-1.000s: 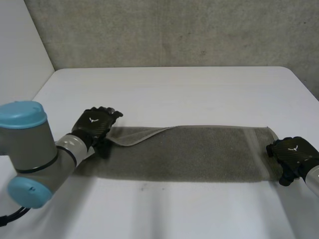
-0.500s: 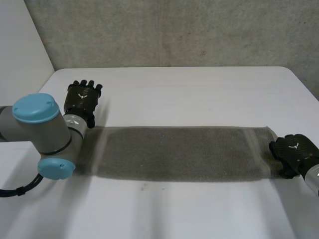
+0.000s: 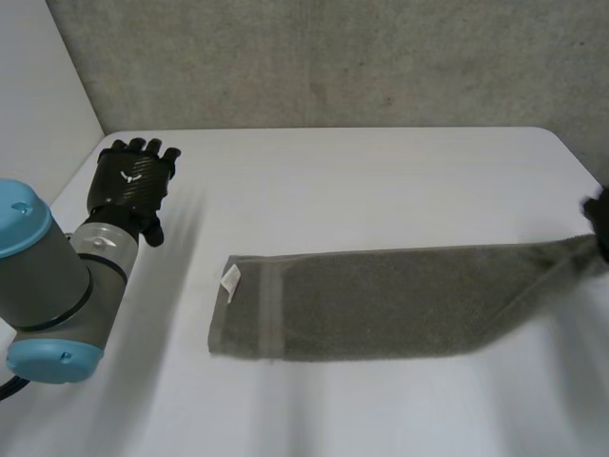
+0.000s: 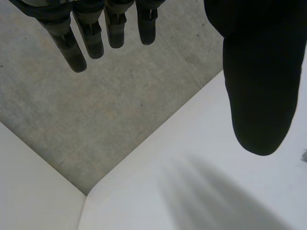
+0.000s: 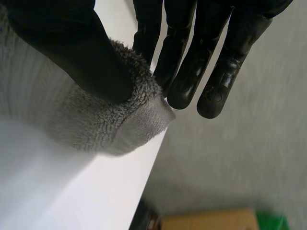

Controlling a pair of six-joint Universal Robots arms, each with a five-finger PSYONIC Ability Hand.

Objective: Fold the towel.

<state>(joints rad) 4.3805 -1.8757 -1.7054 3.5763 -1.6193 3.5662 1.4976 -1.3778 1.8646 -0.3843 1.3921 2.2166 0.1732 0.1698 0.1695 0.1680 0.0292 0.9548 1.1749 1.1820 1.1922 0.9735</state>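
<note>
**Right hand pinches the towel's end; left hand open and clear of it**

In the head view the right hand (image 3: pixel 601 221) is cut off by the frame's right edge, leaving a dark sliver there. The towel's right tip runs toward that sliver and is hard to make out.

The towel (image 3: pixel 381 300) is grey terry, a long strip across the white table (image 3: pixel 362 181) from lower centre to the right edge. Its left end lies flat and its right end rises. A small white label (image 3: pixel 229 279) sticks out at the left end's upper corner.

In the right wrist view the right hand's thumb clamps a hemmed corner of the towel against the nearest fingers (image 5: pixel 153 45). The others reach straight past it.

The left hand (image 3: pixel 133 181) hangs at upper left, well apart from the towel. Its fingers are straight, its thumb is spread wide, and it holds nothing.
</note>
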